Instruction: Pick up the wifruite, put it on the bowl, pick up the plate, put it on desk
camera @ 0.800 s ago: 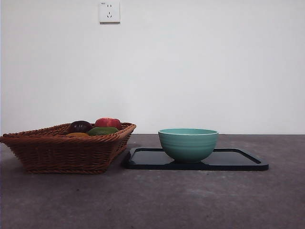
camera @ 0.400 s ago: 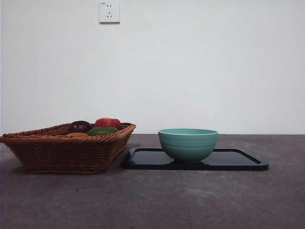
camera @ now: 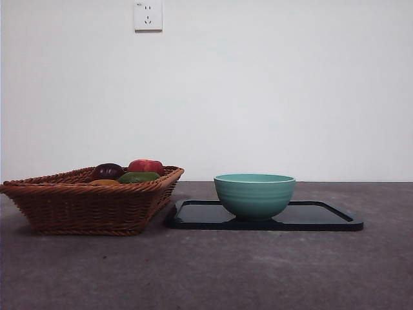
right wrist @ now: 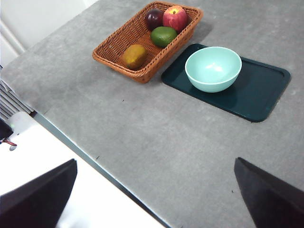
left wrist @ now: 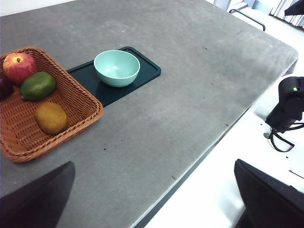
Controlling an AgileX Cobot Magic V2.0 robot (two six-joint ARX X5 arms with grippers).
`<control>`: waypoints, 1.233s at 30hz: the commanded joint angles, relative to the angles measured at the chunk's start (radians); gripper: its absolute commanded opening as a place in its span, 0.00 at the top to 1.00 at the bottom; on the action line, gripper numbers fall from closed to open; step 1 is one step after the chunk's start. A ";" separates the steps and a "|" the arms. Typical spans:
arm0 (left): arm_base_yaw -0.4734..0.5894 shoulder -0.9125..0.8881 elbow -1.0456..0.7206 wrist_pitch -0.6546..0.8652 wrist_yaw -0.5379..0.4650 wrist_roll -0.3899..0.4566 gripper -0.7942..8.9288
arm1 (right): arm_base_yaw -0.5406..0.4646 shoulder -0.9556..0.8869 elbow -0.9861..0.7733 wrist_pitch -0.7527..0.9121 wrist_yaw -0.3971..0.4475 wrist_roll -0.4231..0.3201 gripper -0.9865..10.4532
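Note:
The orange-brown wifruite [left wrist: 51, 118] lies in a brown wicker basket [left wrist: 79, 105]; it also shows in the right wrist view [right wrist: 134, 56] and just over the basket rim in the front view [camera: 104, 183]. The mint-teal bowl [camera: 255, 194] stands empty on a dark rectangular plate [camera: 326, 216] on the grey desk [camera: 219, 271]. My left gripper [left wrist: 153, 163] and right gripper [right wrist: 155, 160] are both open and empty. They hang high above the desk's edges, far from the fruit and bowl. Neither shows in the front view.
The basket [camera: 84, 205] stands just left of the plate and also holds a red apple [right wrist: 175, 18], a green fruit [right wrist: 163, 35] and a dark purple fruit [right wrist: 154, 19]. The desk's edge [right wrist: 95, 159] runs below the right gripper. A wall socket [camera: 148, 16] is on the back wall.

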 commanded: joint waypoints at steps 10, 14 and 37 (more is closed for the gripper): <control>-0.007 -0.002 0.014 0.011 0.002 0.011 0.24 | 0.005 0.047 0.011 0.033 0.009 0.183 0.36; -0.007 -0.002 0.014 0.011 0.002 0.011 0.24 | 0.005 0.121 0.011 0.034 0.008 0.183 0.36; -0.007 -0.002 0.014 0.011 0.002 0.012 0.24 | 0.005 0.851 0.054 0.305 0.009 0.214 0.36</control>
